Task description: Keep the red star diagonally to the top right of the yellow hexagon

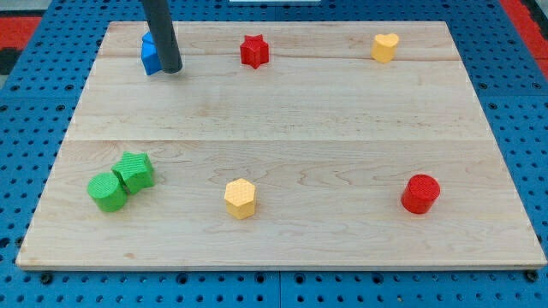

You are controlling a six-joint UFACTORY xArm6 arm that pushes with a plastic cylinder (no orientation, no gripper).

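Note:
The red star [253, 50] lies near the view's top, a little left of centre. The yellow hexagon [241, 198] lies near the view's bottom, almost straight below the star and slightly to its left. My tip [171, 70] is at the view's top left, touching the right side of a blue block [151, 53], whose shape is partly hidden by the rod. The tip is well to the left of the red star and far above the yellow hexagon.
A yellow heart-like block [385, 47] sits at the top right. A red cylinder [420, 193] sits at the bottom right. A green cylinder [107, 192] and a green block [134, 171] touch each other at the bottom left. The wooden board [282, 111] ends on all sides.

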